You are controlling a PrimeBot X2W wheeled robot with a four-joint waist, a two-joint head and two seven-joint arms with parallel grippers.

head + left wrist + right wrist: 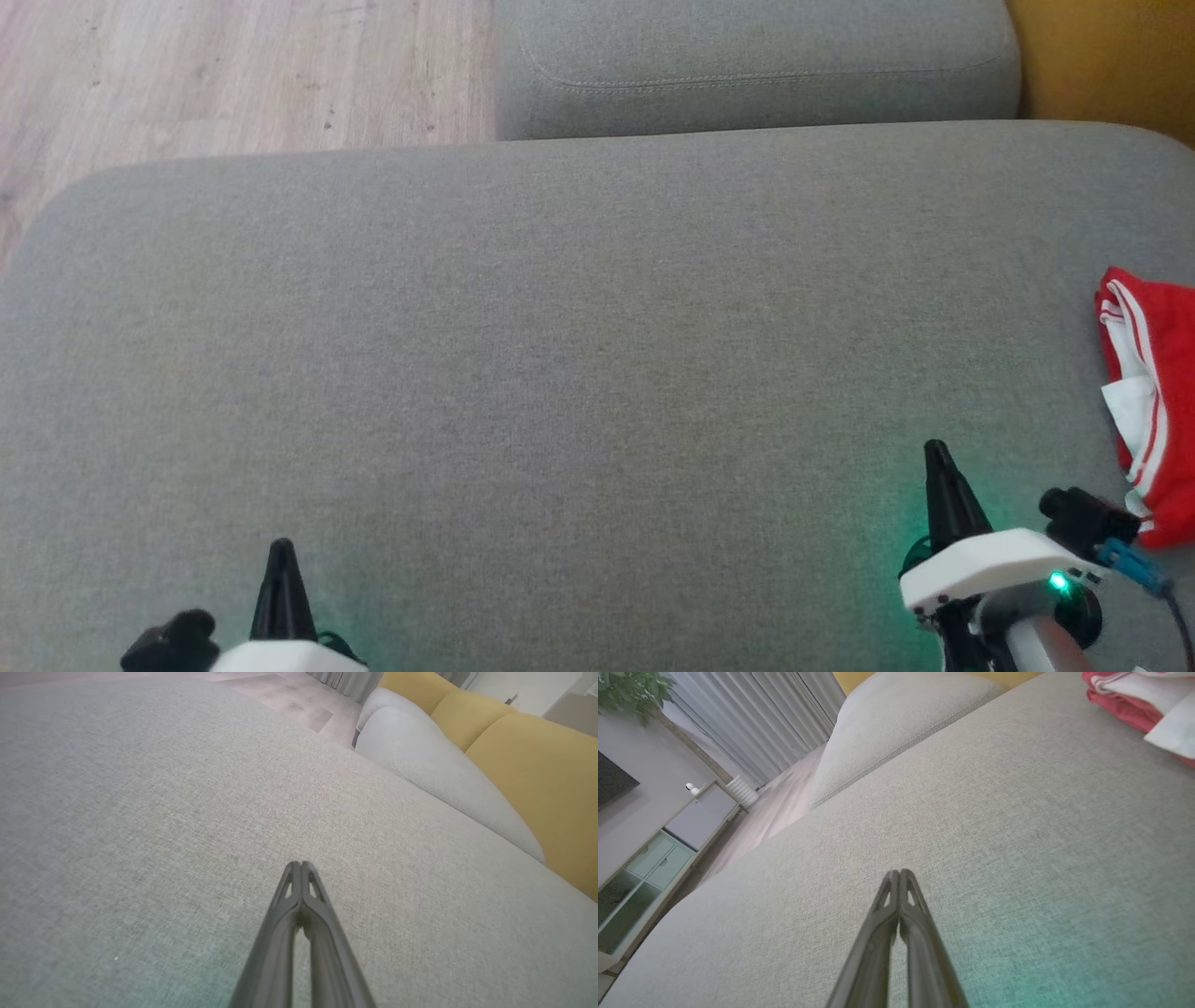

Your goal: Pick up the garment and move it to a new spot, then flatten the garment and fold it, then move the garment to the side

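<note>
- Garment: red with white stripes, bunched at the right edge of the grey sofa seat, partly cut off by the frame (folded or merely heaped, could not be told).
- Left gripper: clenched on nothing, near left over bare seat; probably parked clear.
- Right gripper: clenched, empty, near right, close to the garment but apart; better placed to reach it.
- Labels, writing: none legible.
</note>
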